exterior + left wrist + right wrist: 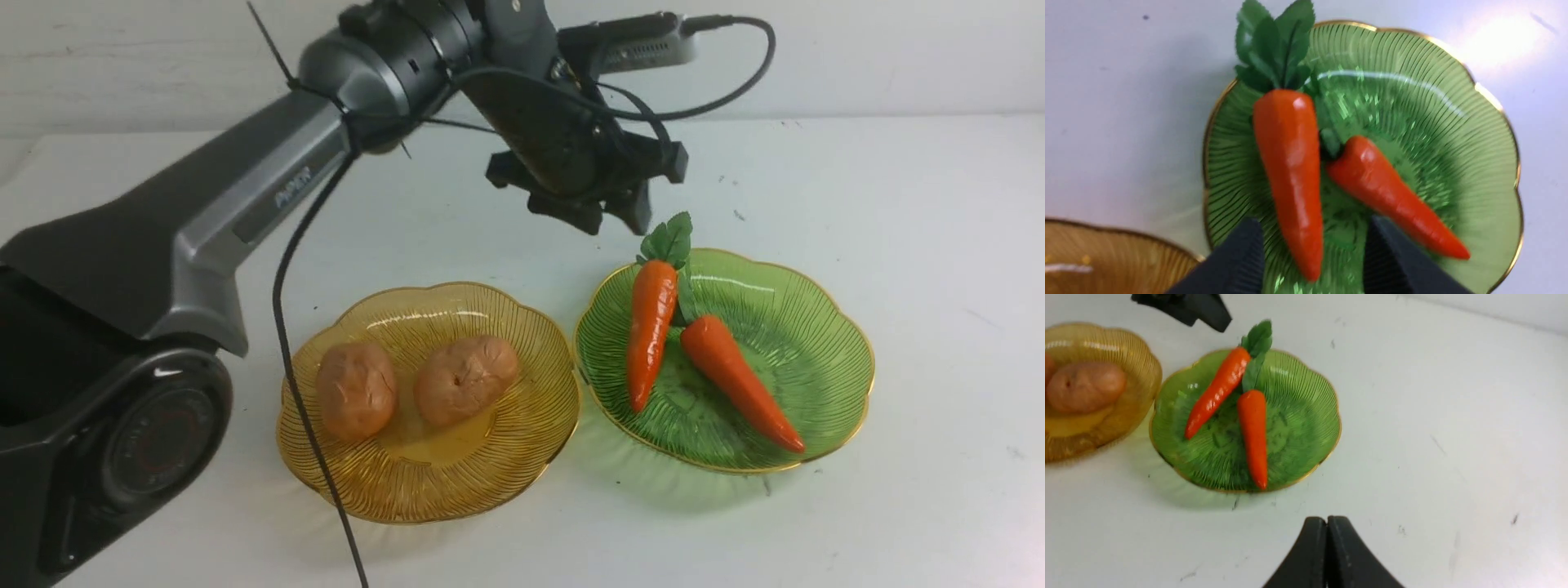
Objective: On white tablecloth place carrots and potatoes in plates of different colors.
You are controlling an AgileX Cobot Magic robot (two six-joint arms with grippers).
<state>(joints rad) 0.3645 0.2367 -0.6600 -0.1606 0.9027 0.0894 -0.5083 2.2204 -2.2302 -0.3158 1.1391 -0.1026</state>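
On the white tablecloth (914,204) stand two plates side by side. The amber plate (457,490) on the left holds two potatoes (357,388) (465,380). In the green plate (816,327) lie two carrots (651,327) (739,380), their leafy tops at the far rim. My left gripper (624,219) hangs above the green plate's far edge, open and holding nothing. In the left wrist view its fingers (1241,253) frame the carrots (1290,163) (1392,196) from above, apart from them. My right gripper (1327,519) is shut and empty over bare cloth beside the green plate (1306,416).
The left arm (204,220) reaches across from the near left above the amber plate, with its cable (302,384) hanging in front of that plate. A pale wall (898,49) closes off the back of the table.
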